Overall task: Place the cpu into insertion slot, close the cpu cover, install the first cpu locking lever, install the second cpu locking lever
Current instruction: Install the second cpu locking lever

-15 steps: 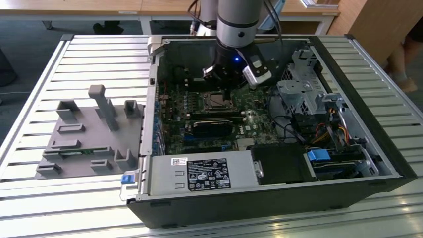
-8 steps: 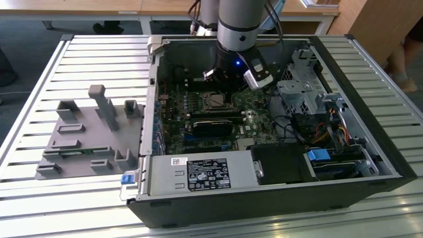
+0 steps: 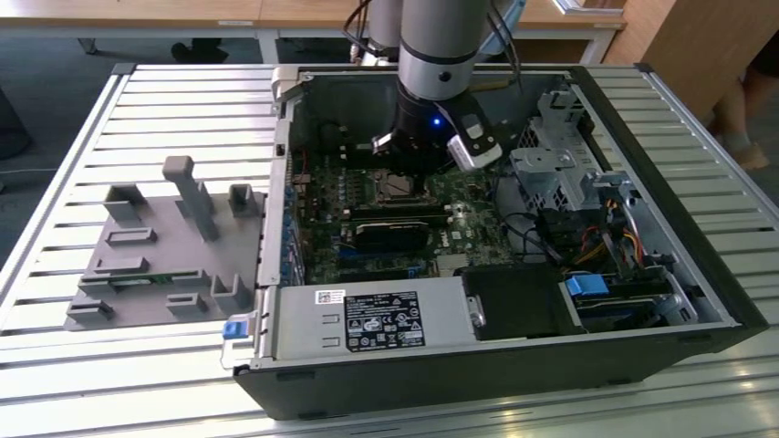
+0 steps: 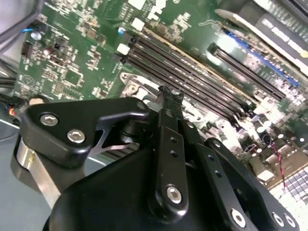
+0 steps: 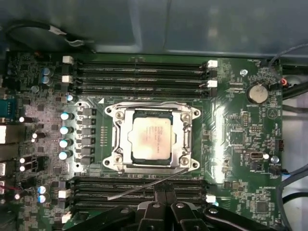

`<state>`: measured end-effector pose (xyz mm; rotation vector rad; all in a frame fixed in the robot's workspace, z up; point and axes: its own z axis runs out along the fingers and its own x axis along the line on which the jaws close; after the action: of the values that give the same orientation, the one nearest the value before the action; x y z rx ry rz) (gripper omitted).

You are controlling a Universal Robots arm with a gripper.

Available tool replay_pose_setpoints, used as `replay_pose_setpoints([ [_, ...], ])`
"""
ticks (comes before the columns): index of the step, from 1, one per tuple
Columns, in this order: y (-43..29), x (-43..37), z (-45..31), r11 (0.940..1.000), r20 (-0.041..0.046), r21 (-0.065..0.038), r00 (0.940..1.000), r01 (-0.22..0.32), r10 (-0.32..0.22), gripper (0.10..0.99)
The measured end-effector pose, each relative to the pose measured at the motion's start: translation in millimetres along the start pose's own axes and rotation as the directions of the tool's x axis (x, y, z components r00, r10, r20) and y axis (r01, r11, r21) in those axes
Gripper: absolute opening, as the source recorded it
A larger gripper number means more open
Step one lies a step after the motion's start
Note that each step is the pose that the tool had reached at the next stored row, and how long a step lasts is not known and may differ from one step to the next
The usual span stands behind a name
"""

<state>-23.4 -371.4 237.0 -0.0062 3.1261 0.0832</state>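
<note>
The jaws look drawn together, fingertips meeting with nothing between them — seen in both wrist views. In the second wrist view the gripper (image 4: 166,94) hangs close above the green motherboard (image 4: 72,57), its tip beside the long black memory slots (image 4: 192,79).

The exterior view shows what the wrist views cannot: the open computer case (image 3: 681,301) on a slatted table (image 3: 73,119), a grey fixture block (image 3: 159,246) at the exterior view's left of the case, and the arm (image 3: 441,55) reaching down into it.

The first wrist view looks straight down on the insertion slot (image 5: 117,139). The cpu (image 5: 151,138) lies inside it, the cpu cover (image 5: 185,139) framing it — a thin lever (image 5: 144,187) angles beside the slot, towards the gripper (image 5: 163,197).
</note>
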Motion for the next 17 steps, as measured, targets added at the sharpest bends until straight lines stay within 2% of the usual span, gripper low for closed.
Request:
replay_pose_setpoints([
  [10,-0.6,23.1,1.0,1.0,0.0,-0.001,1.0,0.0,0.0,0.106],
  [17,-1.1,24.5,6.8,0.9999,-0.0021,-0.012,1.0,0.0,0.0,0.106],
])
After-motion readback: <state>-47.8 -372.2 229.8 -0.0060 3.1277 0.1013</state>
